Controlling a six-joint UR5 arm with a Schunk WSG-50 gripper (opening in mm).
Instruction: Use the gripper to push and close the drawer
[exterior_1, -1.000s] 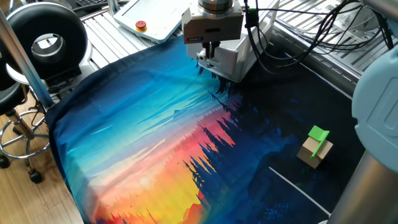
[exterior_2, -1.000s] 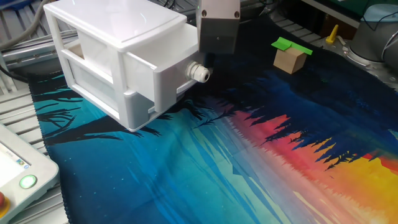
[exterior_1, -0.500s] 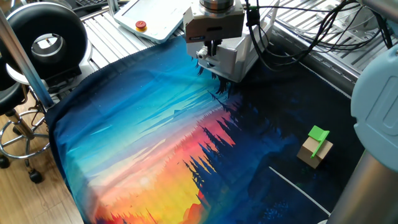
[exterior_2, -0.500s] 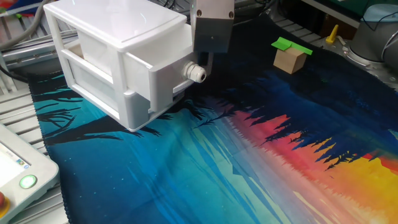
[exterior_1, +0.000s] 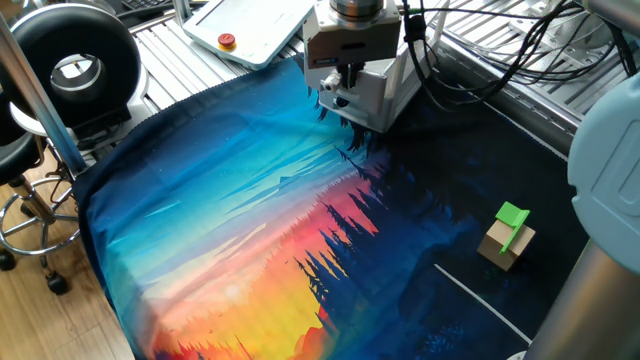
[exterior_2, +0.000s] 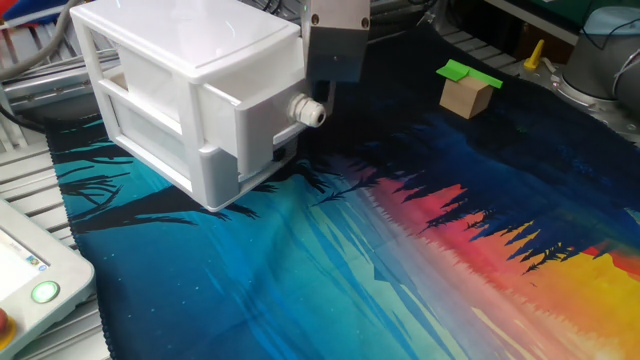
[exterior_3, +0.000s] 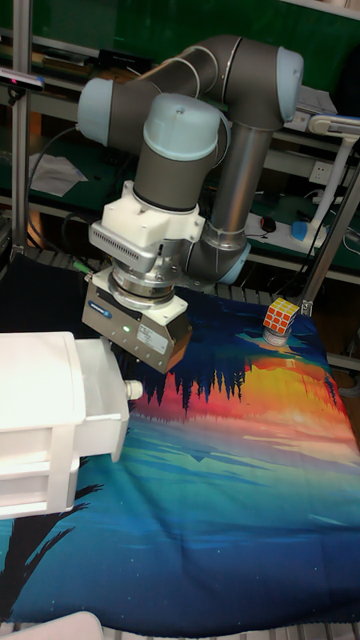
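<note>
At the far edge of the sunset-printed cloth (exterior_2: 420, 250) sits the small white box-shaped plastic cabinet (exterior_2: 170, 60), its white flat-fronted drawer (exterior_2: 265, 120) with the small round silver knob (exterior_2: 307, 110) protruding a little from the frame. Just beside the knob hangs the boxy grey-beige metal gripper (exterior_2: 330, 95), dark fingers pointing down; they are closed. Well apart on the dark cloth stands a small tan block with a green piece (exterior_2: 467, 88).
</note>
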